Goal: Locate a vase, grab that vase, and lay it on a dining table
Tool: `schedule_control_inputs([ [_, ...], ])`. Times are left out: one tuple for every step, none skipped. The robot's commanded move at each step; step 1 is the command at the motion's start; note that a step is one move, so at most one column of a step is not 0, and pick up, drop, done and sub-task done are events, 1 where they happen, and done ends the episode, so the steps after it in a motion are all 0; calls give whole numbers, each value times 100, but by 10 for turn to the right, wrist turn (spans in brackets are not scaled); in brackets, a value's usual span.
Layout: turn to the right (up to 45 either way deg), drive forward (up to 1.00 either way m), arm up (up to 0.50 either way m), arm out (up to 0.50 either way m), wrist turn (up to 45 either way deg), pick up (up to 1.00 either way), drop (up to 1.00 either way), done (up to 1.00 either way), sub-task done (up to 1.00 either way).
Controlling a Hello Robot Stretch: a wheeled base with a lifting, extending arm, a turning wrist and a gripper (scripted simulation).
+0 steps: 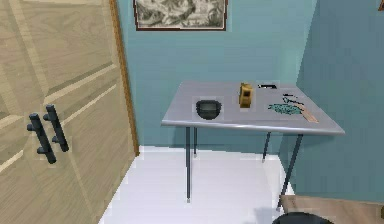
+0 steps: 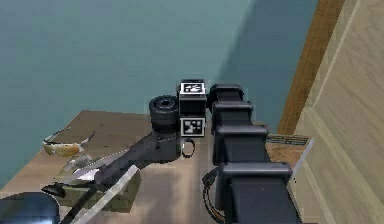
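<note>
A grey table [image 1: 190, 112] on thin dark legs stands against the teal wall in the forward view. On it are a dark bowl [image 1: 208, 108], a small upright yellow-brown object [image 1: 244, 95] and several small flat items [image 1: 288, 107] near its right end. In the arm side view the dark arm [image 2: 240, 150] rises from the bottom edge to two white marked squares [image 2: 192, 108]. Left of them the gripper [image 2: 95, 180] reaches down-left over a brown wooden top [image 2: 120, 128]. Small things lie there, so I cannot tell whether it holds anything.
A wooden double door [image 1: 55, 110] with black handles takes up the forward view's left. A framed picture [image 1: 180, 12] hangs above the table. A pale flat object [image 2: 65, 146] and a dark round shape [image 2: 25, 210] lie on the wooden top. Wooden panels [image 2: 350, 100] stand at the right.
</note>
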Motion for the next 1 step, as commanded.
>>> schedule_control_inputs([
  [0,0,0,0,-210,0,0,0,0],
])
